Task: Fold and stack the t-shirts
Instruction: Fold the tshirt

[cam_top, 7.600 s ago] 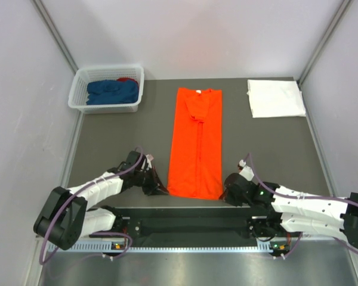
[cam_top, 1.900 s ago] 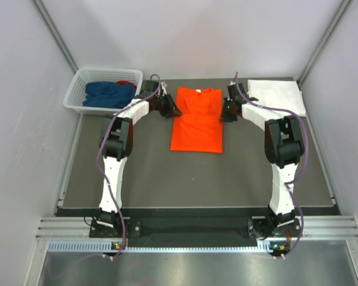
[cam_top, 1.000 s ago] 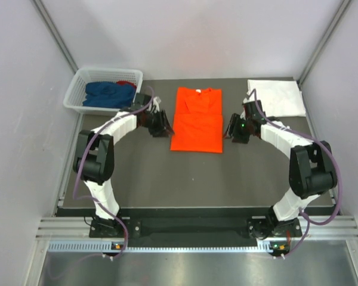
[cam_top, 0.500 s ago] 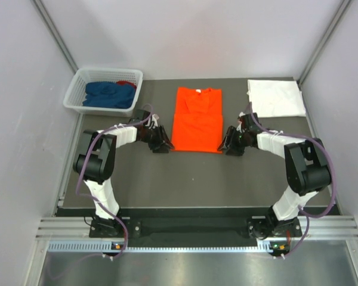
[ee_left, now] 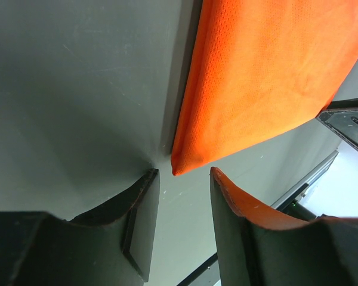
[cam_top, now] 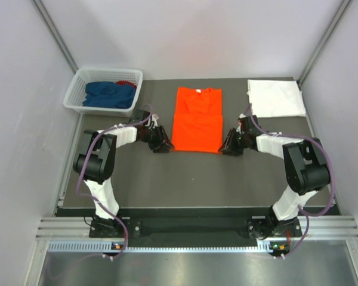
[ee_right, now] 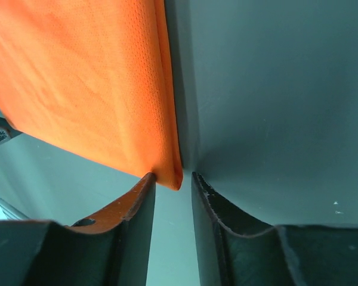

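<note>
**Two corner grabs that could slip or take only one layer**

Top view: the orange t-shirt [cam_top: 196,122] lies folded in half on the tabletop [cam_top: 191,179], in the middle toward the far side, collar at the far end. The left jaws sit at its near left corner and the right jaws at its near right corner. The white t-shirt [cam_top: 275,98] lies folded flat at the far right. The dark blue t-shirt [cam_top: 110,94] and red t-shirt [cam_top: 127,81] are bunched in the basket [cam_top: 77,102] at the far left. If one arm lifts ahead of the other, the fold will likely skew or open.

Left wrist view: the left jaws stand apart, and the orange corner [ee_left: 176,170] sits just at their mouth, barely between the fingertips [ee_left: 144,190]. Clamping here would probably catch only the very tip, or only the upper layer, so the cloth could pull free on the lift. Pushing forward along the tabletop could instead ruck the corner.

Right wrist view: the right jaws are also apart, with a narrower gap, and the corner [ee_right: 170,173] sits between the fingertips [ee_right: 144,190], not visibly pinched. I cannot tell whether both layers lie in the gap. A shallow bite on this side alone would likely twist the shirt.
</note>
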